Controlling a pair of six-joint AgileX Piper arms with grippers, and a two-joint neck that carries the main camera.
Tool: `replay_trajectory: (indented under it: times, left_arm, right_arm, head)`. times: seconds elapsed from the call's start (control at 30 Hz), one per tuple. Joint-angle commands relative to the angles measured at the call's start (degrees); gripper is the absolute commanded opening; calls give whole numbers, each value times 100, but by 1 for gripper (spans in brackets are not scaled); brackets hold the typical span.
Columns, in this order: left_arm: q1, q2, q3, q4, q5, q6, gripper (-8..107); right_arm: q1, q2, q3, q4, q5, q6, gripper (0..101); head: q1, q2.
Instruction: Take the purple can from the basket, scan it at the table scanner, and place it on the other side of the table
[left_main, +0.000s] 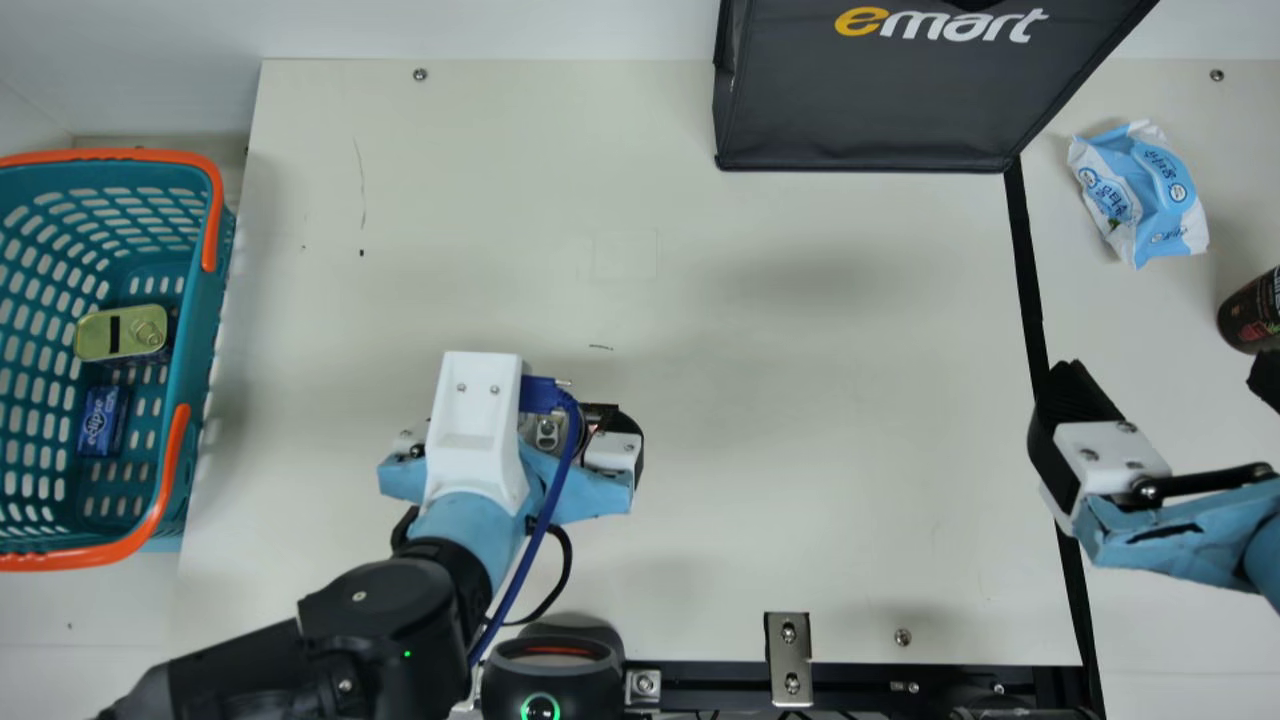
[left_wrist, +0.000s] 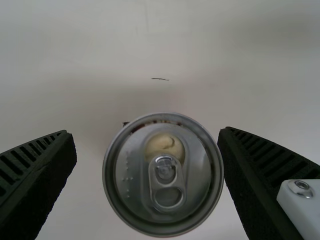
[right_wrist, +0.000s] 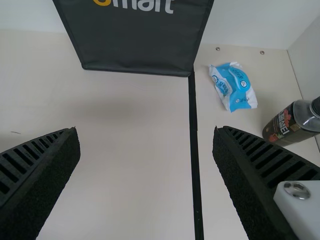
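Note:
My left gripper (left_main: 515, 455) is over the left-centre of the table (left_main: 800, 400) in the main view, its fingertips hidden under the wrist. Seen in the left wrist view, a can (left_wrist: 162, 175) shows its silver lid and pull tab between the spread fingers of my left gripper (left_wrist: 145, 131), with a gap on one side; its side colour is hidden. At the right of the main view my right gripper (left_main: 1168, 385) stands open; the right wrist view shows the same gripper (right_wrist: 146, 132) with nothing held. The scanner (left_main: 550, 680) sits at the near edge, its ring lit green.
A teal basket (left_main: 205, 350) with orange handles stands at the left, holding a yellow-green tin (left_main: 122, 333) and a blue pack (left_main: 103, 420). A black bag (left_main: 870, 110) is at the back. Beyond the black strip lie a blue-white pack (left_main: 1140, 195) and a dark bottle (left_main: 1252, 312).

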Motion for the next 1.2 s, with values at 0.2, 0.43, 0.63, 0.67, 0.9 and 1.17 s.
replay_trajectory:
  times: [0.2, 0.43, 0.63, 0.67, 0.9, 1.17]
  left_arm:
    - [-185, 132, -96, 37, 79, -108, 83]
    - [-311, 235, -167, 96, 209, -193, 59]
    - [-389, 283, -197, 196, 331, -258, 19]
    - [-406, 277, -198, 215, 345, -265, 13]
    - [-487, 51, -140, 345, 263, -6, -8]
    - [-168, -476, 179, 124, -265, 1065, -8]
  right_arm:
    - [0, 0, 0, 0, 0, 0, 95]
    - [0, 0, 0, 0, 0, 0, 95]
    - [0, 0, 0, 0, 0, 0, 95]
    - [0, 0, 0, 0, 0, 0, 95]
    - [0, 0, 0, 0, 0, 0, 95]
    - [0, 0, 0, 0, 0, 0, 95]
  head:
    - [-166, 9]
    - [-166, 9]
    - [-166, 9]
    - [-166, 9]
    - [-166, 9]
    - [-166, 9]
